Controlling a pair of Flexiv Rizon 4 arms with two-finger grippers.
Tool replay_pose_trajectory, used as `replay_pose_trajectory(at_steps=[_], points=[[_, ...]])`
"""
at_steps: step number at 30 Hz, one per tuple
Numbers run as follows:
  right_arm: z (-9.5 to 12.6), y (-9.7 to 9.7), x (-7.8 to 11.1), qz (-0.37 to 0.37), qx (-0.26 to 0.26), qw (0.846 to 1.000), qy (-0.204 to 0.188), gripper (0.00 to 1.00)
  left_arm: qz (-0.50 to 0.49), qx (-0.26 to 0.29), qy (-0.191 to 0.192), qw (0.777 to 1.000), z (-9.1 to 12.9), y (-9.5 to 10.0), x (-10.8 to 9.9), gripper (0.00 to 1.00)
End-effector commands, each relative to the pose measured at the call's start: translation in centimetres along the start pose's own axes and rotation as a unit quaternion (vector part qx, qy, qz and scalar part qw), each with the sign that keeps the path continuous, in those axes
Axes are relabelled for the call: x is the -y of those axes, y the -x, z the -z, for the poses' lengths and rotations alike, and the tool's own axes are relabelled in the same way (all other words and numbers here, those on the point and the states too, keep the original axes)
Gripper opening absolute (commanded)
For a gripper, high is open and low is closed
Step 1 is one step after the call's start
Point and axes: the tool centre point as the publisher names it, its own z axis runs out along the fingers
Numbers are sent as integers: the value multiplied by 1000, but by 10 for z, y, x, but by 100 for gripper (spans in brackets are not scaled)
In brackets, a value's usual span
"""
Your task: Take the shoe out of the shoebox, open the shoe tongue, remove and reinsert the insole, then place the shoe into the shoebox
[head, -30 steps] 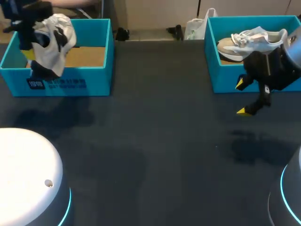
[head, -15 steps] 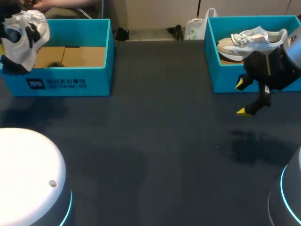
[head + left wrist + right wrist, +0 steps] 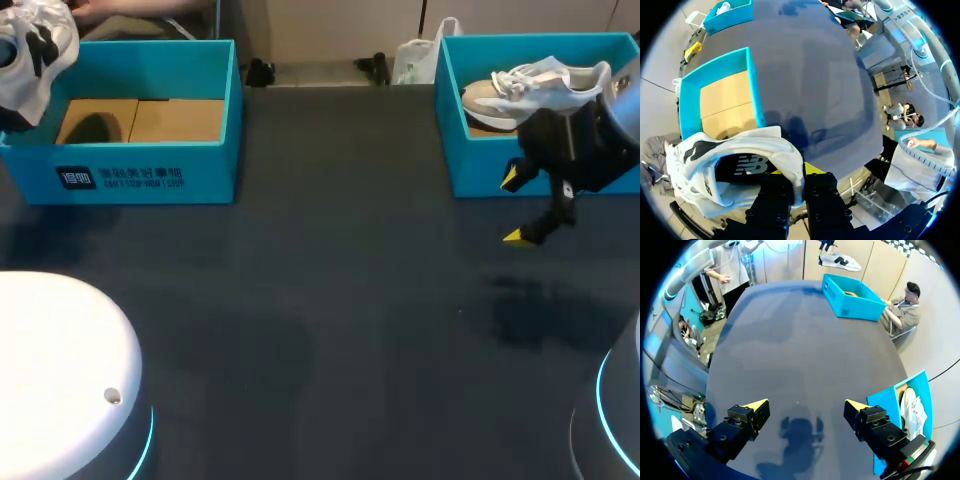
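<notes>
left gripper (image 3: 799,174): raised, seemingly pinching shoe (image 3: 735,165) collar | right gripper (image 3: 513,207): fingers spread wide, hovering well above the table

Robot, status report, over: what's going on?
Left gripper shut on white shoe, aloft beside the empty shoebox. Right gripper open above table. Other shoe boxed, clear of both.

Dark charcoal table (image 3: 340,300), matte and faintly mottled, filling the head view from near side to far. Straight far edge, running left to right. Soft, even light from above. Blurred shadow patch (image 3: 545,310) on the right, toward the near side; a fainter one on the far left; a broad dim smudge near left of centre. Same plain dark top, evenly lit, in both wrist views.
</notes>
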Motion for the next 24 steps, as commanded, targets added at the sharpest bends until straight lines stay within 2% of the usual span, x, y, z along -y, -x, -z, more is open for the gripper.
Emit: replay_pose_trajectory(at_steps=[1,7,11,16,24], points=[[0,0,0,-1,0,1000,-2,100,0,4,0,1000,6,15,-7,0],[0,0,0,-1,0,1000,-2,100,13,6,5,1000,10,34,-17,0],[0,0,0,-1,0,1000,-2,100,8,2,1,1000,12,55,-24,0],[0,0,0,-1,0,1000,-2,100,16,-11,12,1000,3,83,-27,0],[0,0,0,-1,0,1000,-2,100,25,-5,9,1000,6,92,-28,0]])
